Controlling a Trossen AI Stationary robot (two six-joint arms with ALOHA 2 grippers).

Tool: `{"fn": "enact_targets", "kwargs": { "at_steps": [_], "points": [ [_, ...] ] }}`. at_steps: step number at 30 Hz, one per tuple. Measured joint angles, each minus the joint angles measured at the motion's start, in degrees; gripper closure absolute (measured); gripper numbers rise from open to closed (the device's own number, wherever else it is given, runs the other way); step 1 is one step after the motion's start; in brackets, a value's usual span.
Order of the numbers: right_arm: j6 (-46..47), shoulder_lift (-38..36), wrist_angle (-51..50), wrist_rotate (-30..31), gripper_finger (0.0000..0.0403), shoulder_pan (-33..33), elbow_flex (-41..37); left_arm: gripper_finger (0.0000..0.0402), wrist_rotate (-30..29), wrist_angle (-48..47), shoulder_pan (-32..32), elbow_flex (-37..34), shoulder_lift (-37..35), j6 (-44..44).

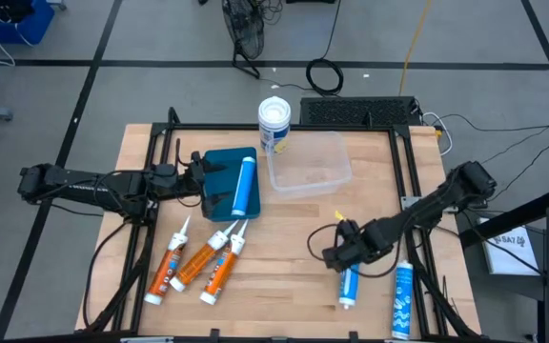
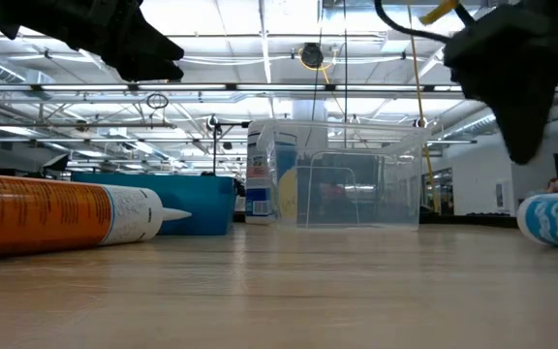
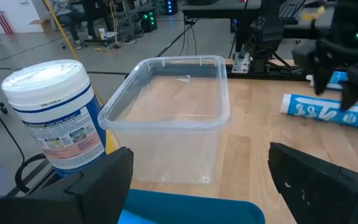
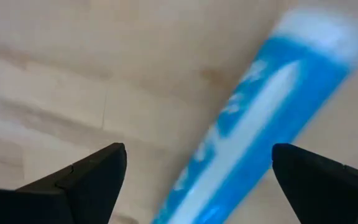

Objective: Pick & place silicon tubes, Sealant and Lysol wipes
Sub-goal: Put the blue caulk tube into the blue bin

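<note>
Three orange-and-white tubes [image 1: 196,262] lie side by side at the near left of the table. A blue tube [image 1: 246,185] lies in a teal tray [image 1: 219,168], and two more blue tubes [image 1: 349,286] [image 1: 403,300] lie at the near right. The Lysol wipes canister [image 1: 274,122] stands upright at the far edge beside a clear tub [image 1: 308,164]. My right gripper [image 4: 197,149] is open and points down just above the blue tube [image 4: 247,124], touching nothing. My left gripper [image 3: 197,155] waits open over the teal tray's left side.
A black frame rail [image 1: 151,143] runs around the wooden tabletop. Cables trail from both arms over the table's near corners. Bare wood lies in the middle [image 1: 284,248] between the orange tubes and my right gripper. The clear tub [image 3: 166,118] holds nothing.
</note>
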Motion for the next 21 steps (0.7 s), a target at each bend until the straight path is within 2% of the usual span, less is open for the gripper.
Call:
{"fn": "enact_targets", "kwargs": {
  "at_steps": [6,14,21],
  "points": [
    [-0.03,7.70,-0.09,-7.70,0.0023,2.16,0.02,0.0036,0.00,-0.01,0.00,0.00,0.00,0.00],
    [0.08,14.44,-1.56,-6.80,0.0023,5.19,-1.48,0.0036,0.00,0.00,0.00,0.00,0.00,0.00],
    [5.62,14.74,2.50,-5.71,0.0023,7.02,-7.20,0.0036,0.00,-0.01,0.00,0.00,0.00,0.00]
  ]
}}
